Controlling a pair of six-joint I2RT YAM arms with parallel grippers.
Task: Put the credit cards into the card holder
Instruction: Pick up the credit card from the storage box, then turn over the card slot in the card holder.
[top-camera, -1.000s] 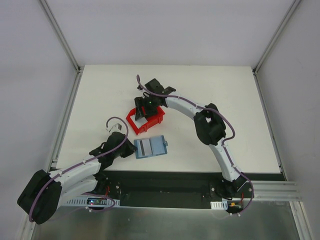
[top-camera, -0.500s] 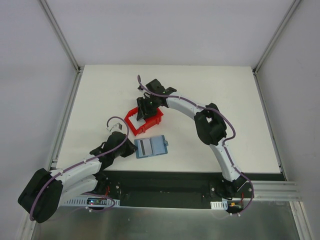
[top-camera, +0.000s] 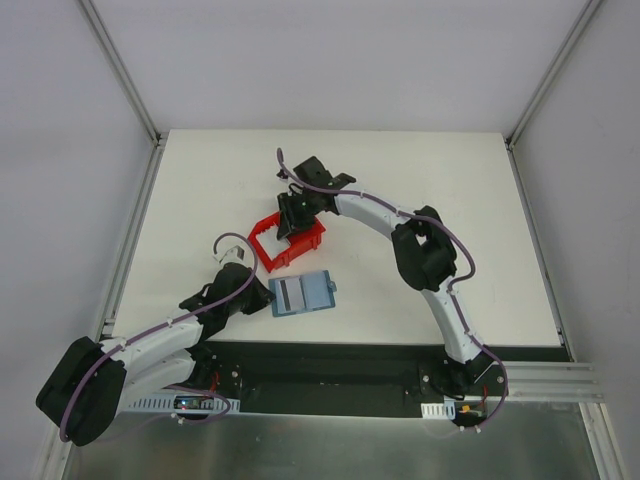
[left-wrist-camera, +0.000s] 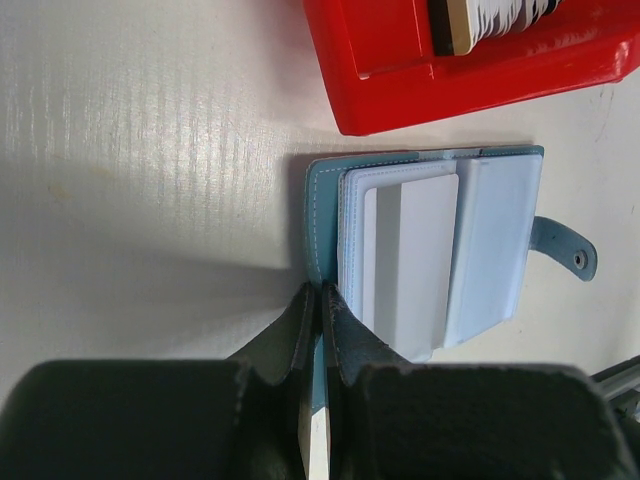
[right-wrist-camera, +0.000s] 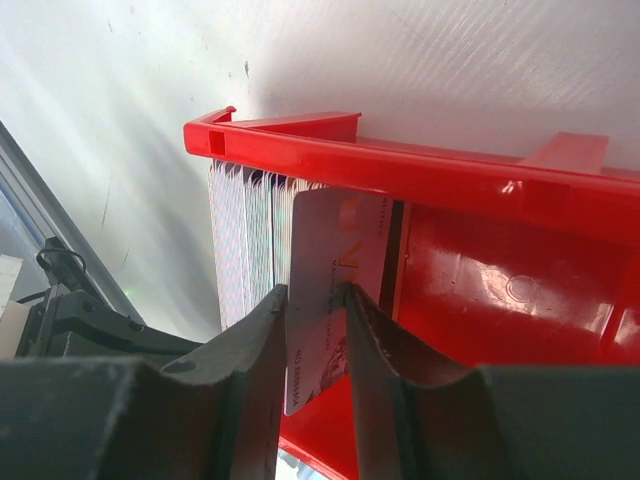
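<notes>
Credit cards stand on edge in a tight row inside the red bin, and the card holder lies open on the white table just in front of that bin. At the left, the left gripper reaches in low from the near left corner. Its two fingers are pressed almost together on the teal left edge of the card holder, and a sliver of that cover shows between them. The holder lies flat with its pale blue pockets facing up and its small snap tab sticking out on the far right side. A white card already sits in the left pocket. Just behind it, the red bin lies a little askew on the table, apart from the holder. Farther right, the right gripper dips into the bin from above. Its fingers are still closing on the front card, one finger on each side. That card stands a little ahead of the packed row, beside the bin's far wall.
</notes>
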